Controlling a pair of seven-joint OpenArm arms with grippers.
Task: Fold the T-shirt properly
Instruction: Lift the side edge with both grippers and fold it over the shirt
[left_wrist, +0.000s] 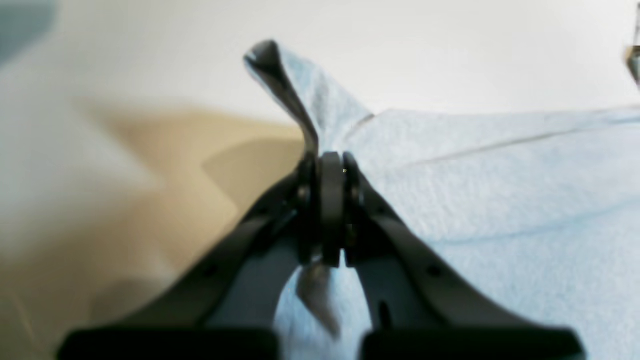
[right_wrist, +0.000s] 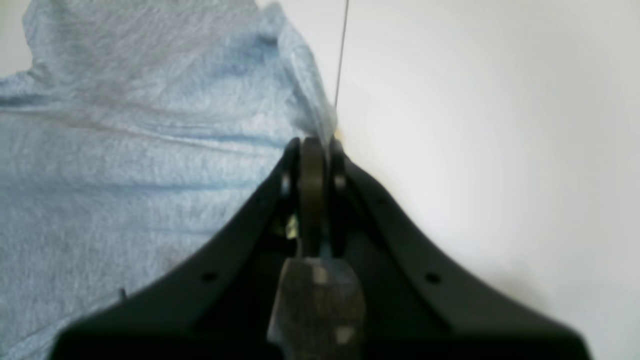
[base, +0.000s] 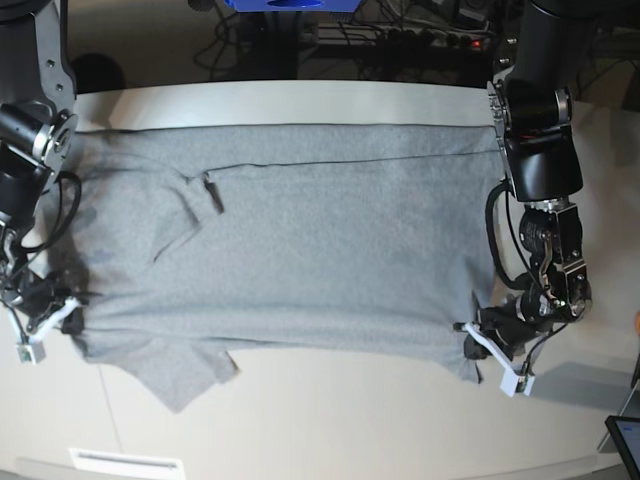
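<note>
— Where is your T-shirt (base: 320, 250) right now?

— Spread wide across the white tabletop (base: 330, 410), plain grey side up, stretched between your two arms. A sleeve pokes out at the near edge on the base view's left, and a small fold with a dark seam sits in the upper part of the cloth.

— And your left tool (left_wrist: 330, 165)?

— Clenched on the T-shirt. Its wrist view shows the jaws pressed together with a peak of grey cloth standing up out of them (blurred, but the pinch is plain). In the base view it grips the near corner on that view's right.

— Your right tool (right_wrist: 315, 145)?

— Also clamped on the fabric: the cloth's edge runs straight into its closed jaws, with bare tabletop beside it. In the base view it sits at the near edge on that view's left, a little above the surface.
</note>
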